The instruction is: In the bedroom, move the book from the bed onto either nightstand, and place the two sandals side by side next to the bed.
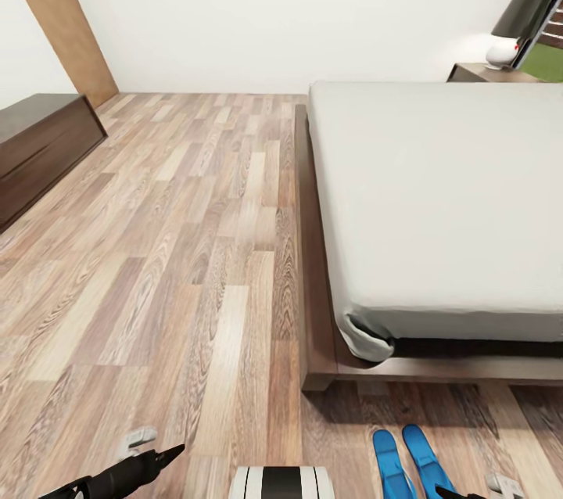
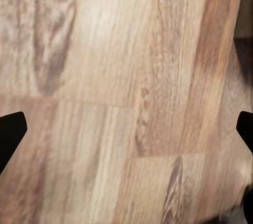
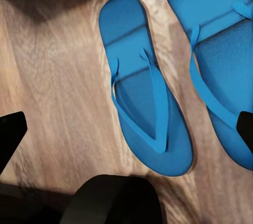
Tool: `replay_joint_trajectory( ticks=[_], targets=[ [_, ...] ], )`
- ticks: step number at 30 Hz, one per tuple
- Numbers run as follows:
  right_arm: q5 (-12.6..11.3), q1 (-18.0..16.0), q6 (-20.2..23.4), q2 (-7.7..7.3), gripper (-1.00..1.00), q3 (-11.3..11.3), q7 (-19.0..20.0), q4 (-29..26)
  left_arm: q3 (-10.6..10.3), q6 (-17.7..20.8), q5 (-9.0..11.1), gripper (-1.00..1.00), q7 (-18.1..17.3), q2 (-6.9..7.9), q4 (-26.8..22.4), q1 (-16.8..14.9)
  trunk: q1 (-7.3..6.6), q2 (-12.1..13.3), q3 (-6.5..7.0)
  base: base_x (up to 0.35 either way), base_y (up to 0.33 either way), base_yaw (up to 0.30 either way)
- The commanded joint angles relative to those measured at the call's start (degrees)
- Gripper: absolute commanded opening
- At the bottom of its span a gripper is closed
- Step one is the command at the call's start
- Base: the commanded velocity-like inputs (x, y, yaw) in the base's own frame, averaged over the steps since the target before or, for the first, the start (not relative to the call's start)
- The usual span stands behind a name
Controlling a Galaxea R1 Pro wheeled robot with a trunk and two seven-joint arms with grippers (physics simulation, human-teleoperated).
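Two thin, flat blue sandals (image 1: 410, 461) with Y-shaped straps lie side by side on the grained wood-plank floor (image 1: 180, 249), just past the foot of the bed (image 1: 438, 194), whose smooth off-white mattress sits in a dark wooden frame. One nightstand (image 1: 489, 73) stands beyond. The left gripper (image 2: 126, 129) and right gripper (image 3: 126, 129) both have fingers spread wide, holding nothing. No writing is readable.

The head camera looked forward and down from standing height over the wood-plank floor (image 1: 180, 249), the bed (image 1: 438, 194) at two o'clock. Both wrist cameras faced straight down, close to the planks; the right one shared the two sandals (image 3: 147, 92) (image 1: 410, 464) with the head view.
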Motion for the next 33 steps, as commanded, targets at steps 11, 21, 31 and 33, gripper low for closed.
replay_joint_trajectory(
  ticks=[11, 21, 31, 33],
  targets=[
    [0.2, 0.0, -1.8, 0.15, 1.0, -0.3, -0.6, 0.1, 0.2, 0.6, 0.5, 1.0, -0.2, -0.03, 0.0, 0.0, -0.29, 0.1, 2.41, 0.0, 0.0, 0.0],
    [0.2, 0.0, -1.9, 0.15, 1.0, -0.3, -0.6, 0.1, 0.2, 0.5, 0.5, 1.0, 0.1, -0.69, 0.8, 0.0, -0.55, 0.3, 4.62, 0.0, 0.0, 0.0],
    [0.2, 0.0, -1.9, 0.15, 1.0, -0.3, -0.6, 0.1, 0.1, 0.5, 0.4, 1.0, 0.1, -1.55, 1.5, 0.0, -0.81, 0.4, 6.84, 0.0, 0.0, 0.0],
    [0.2, 0.0, -1.9, 0.15, 1.0, -0.3, -0.6, 0.1, 0.1, 0.5, 0.4, 1.0, 0.2, -1.7, 1.5, 0.0, -0.86, 0.4, 7.28, 0.0, 0.0, 0.0]
  ],
)
